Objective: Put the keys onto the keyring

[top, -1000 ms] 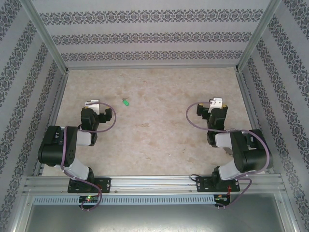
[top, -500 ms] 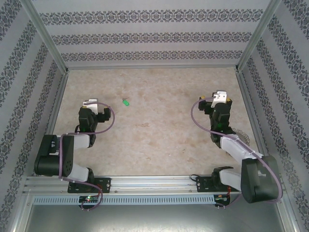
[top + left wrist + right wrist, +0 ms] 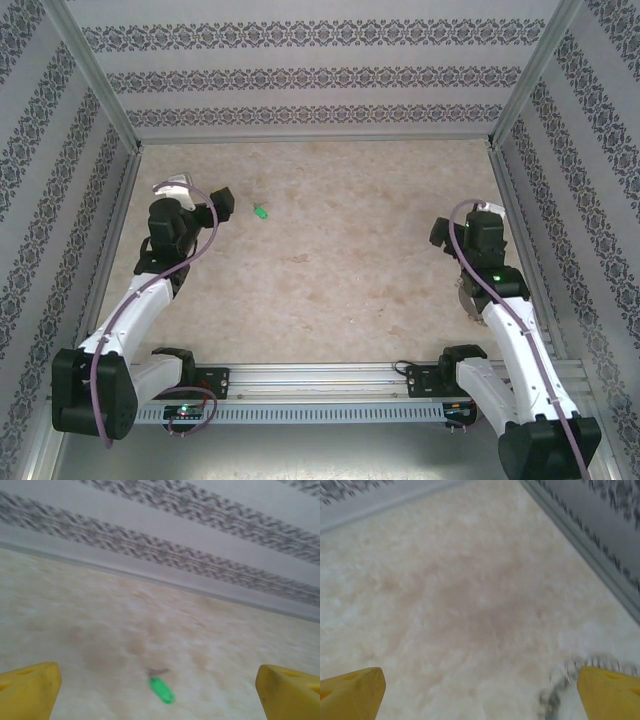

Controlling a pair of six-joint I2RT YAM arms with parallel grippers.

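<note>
Barely begun, by my reading: the key [image 3: 161,690] lies loose on the worktop [image 3: 330,250], well apart from the ring [image 3: 555,677], and nothing is threaded. All is left: lift both, then work the key onto the ring. The left claw [image 3: 172,187] gapes wide and empty, with the key just ahead of it. The right claw [image 3: 488,210] is wide and empty too, the ring beside one finger, partly hidden. Count: one key, one ring, two claws.

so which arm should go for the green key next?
Left. The left hand, open, faces the green key, which lies just ahead, centred between its fingers. The right hand is well off to the other side, by the keyring.
</note>
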